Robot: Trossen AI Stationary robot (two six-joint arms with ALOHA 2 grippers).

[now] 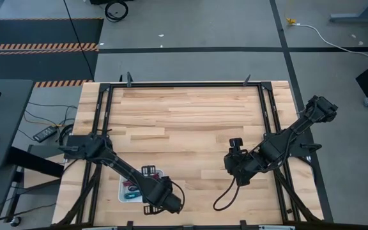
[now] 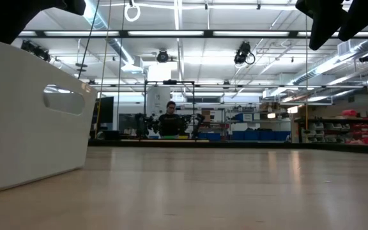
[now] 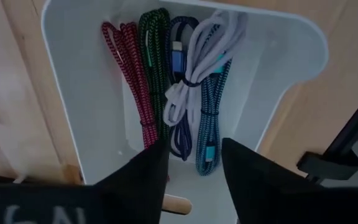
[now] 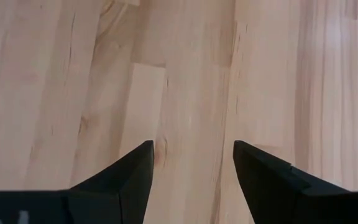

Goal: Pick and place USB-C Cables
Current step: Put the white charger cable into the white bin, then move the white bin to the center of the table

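**Left wrist view: all five cables lie in the tray**

Left wrist view shows five USB-C cables side by side in the white tray [image 3: 73, 93]. The dark red cable [image 3: 129, 74] is on one edge of the row. Next to it comes the green cable [image 3: 153, 62], then the purple cable [image 3: 180, 81], then the silver-grey cable [image 3: 205, 50], which lies partly over the teal cable [image 3: 211, 118]. They touch each other and all rest on the tray floor.

The left gripper [image 3: 194, 165] hangs just above the near ends of the cables. Its fingers are spread apart and hold nothing.

From above, the tray [image 1: 124, 189] sits near the table's [image 1: 184, 115] edge at about 7 o'clock, partly hidden under the left arm. The right gripper [image 4: 191, 162] waits at about 4 o'clock, well apart from the tray. Its fingers are wide too, with only bare wood under them.

No cable lies on the wood. If the job is to take cables out, it looks not yet begun. If the job is to fill the tray, it looks done. The pictures cannot tell which.
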